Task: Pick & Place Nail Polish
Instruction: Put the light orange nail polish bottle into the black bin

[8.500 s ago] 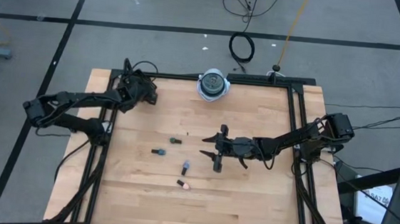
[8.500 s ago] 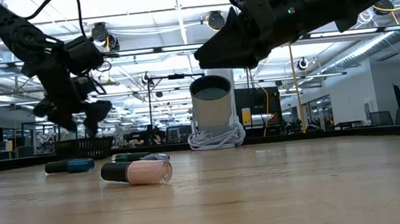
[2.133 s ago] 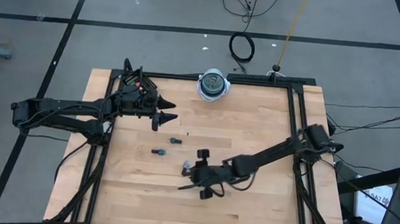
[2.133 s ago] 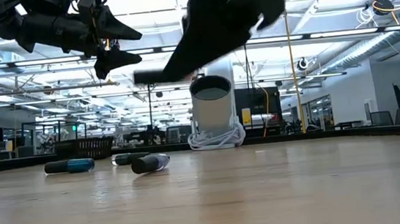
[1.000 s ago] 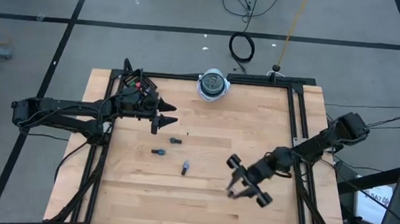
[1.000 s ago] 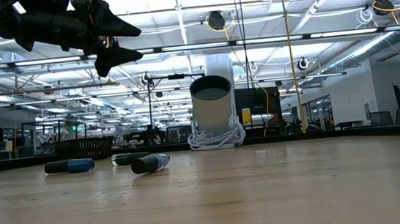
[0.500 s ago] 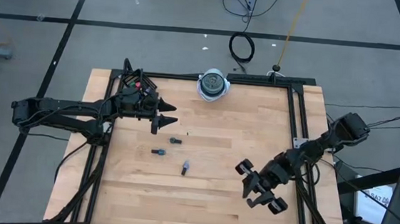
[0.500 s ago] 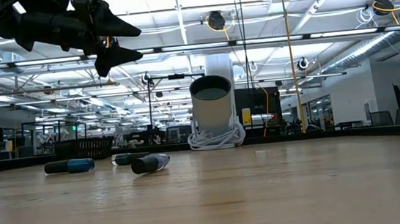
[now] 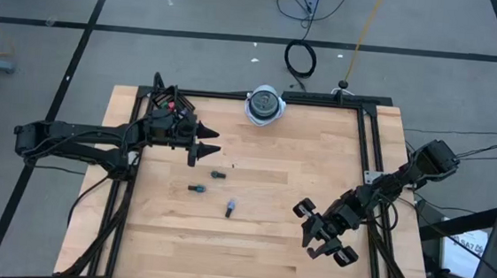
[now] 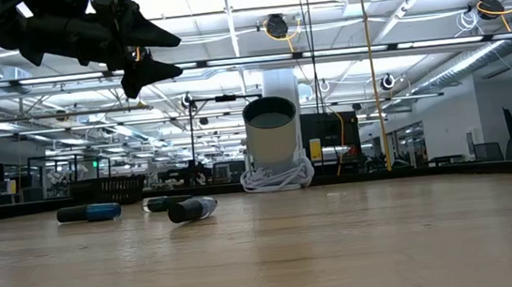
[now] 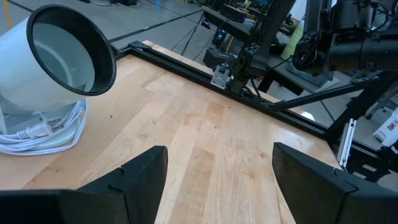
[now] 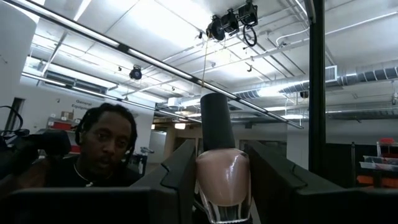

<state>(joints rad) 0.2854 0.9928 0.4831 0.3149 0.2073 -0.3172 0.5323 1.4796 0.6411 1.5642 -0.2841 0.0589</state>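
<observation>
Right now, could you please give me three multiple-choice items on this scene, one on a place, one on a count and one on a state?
1. Where is the right gripper?
A. over the table's right front part
B. above the white cylinder
C. beside the left gripper

2. How many nail polish bottles lie on the table?
A. one
B. three
C. six

3. What do the right gripper's jaws hold?
A. nothing
B. a blue bottle
C. a pale pink bottle

Answers: 1 A, the high view shows it there. 2 B, three bottles lie left of centre. 3 C, the right wrist view shows the pale pink bottle clamped upright.
</observation>
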